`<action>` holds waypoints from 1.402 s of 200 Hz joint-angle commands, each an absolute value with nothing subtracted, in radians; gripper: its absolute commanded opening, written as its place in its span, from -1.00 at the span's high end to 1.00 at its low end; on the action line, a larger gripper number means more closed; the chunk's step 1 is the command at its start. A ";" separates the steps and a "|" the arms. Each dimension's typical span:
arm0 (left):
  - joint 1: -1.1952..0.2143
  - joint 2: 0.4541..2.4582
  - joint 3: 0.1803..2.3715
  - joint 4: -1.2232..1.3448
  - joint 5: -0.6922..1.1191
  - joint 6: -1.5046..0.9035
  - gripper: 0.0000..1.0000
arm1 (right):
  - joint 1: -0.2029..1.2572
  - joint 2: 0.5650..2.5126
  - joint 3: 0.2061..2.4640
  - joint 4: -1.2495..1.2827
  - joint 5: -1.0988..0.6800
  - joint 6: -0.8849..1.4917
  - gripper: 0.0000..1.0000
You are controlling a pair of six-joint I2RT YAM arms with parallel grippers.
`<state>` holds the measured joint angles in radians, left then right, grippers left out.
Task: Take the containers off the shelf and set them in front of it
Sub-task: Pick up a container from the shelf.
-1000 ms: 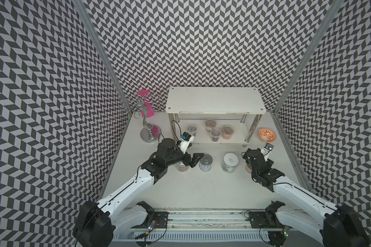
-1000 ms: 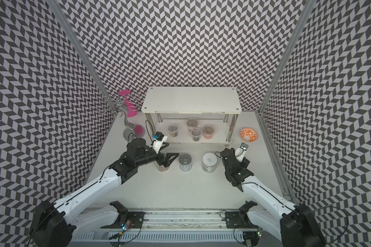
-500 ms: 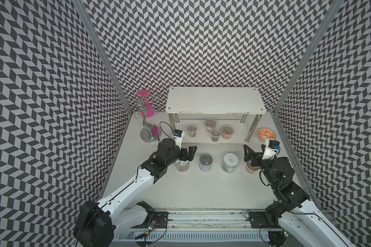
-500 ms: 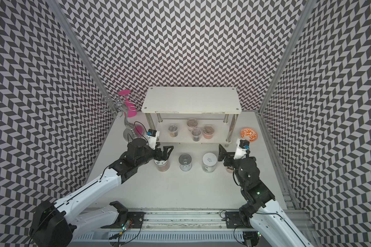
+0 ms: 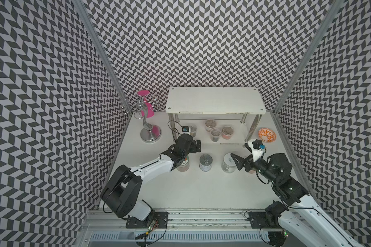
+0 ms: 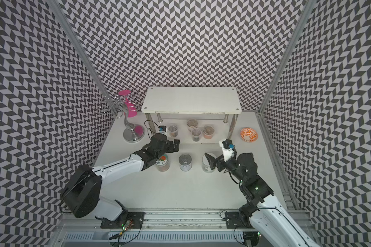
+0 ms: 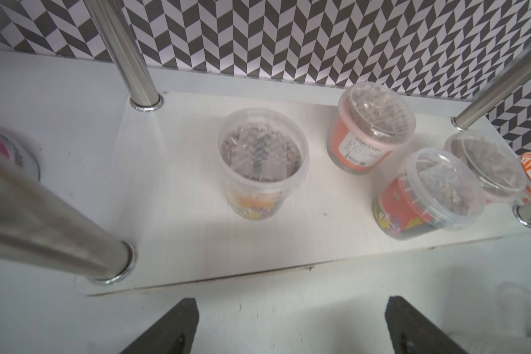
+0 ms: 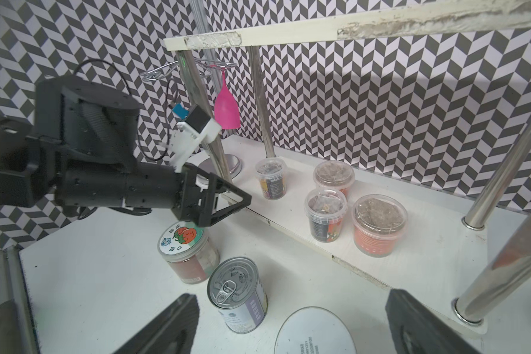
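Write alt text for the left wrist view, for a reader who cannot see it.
Four clear lidded tubs stand on the lower board of the shelf, between its chrome legs. The left gripper, open and empty, faces them from in front.

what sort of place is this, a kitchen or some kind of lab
Probably a robot test booth, not a kitchen: chevron-patterned walls box in a white table, and the left arm and right arm are mounted on a rail at its front.
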<state>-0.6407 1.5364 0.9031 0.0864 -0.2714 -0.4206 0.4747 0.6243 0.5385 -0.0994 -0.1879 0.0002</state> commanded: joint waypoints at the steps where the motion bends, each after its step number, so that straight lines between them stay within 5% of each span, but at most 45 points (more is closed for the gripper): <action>1: -0.630 1.594 0.957 0.149 -0.329 -0.414 -1.00 | 0.475 0.637 0.573 -0.071 -0.220 -0.033 -0.99; 138: -0.548 1.857 1.154 0.163 -0.322 -0.332 -1.00 | 0.475 0.647 0.578 -0.055 -0.149 -0.046 -0.99; 280: -0.514 1.930 1.256 0.158 -0.263 -0.213 -0.73 | 0.467 0.661 0.559 -0.033 -0.146 -0.055 -0.99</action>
